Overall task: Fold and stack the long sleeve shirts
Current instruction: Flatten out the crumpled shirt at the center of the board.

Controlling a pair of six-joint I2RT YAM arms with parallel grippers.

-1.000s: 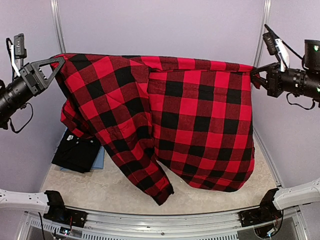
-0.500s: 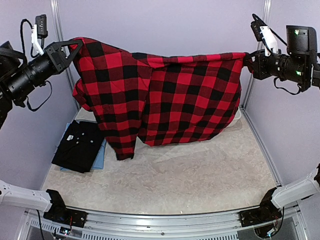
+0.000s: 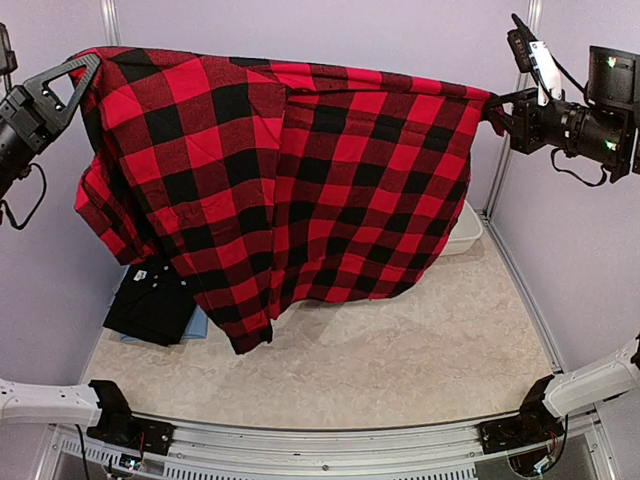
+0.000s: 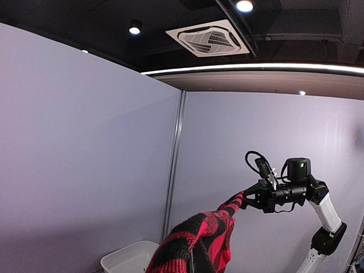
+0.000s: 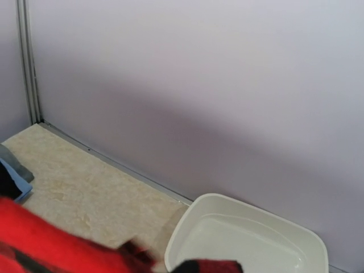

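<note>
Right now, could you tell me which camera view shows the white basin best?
The right wrist view: the basin fills its lower right, rim and inside visible. The top view shows only a corner behind the checked shirt; the left wrist view shows one end.

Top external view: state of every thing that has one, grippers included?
Red-and-black checked flannel shirt: unfolded, hanging spread between both grippers.
Left gripper: shut on the shirt's top corner, raised.
Right gripper: shut on the other top corner, raised.
Black shirt: folded, lying flat at the table's left.
Light blue shirt: under the black one, only edges showing.
White oval plastic basin: upright at the far right, what shows of its inside empty.
</note>
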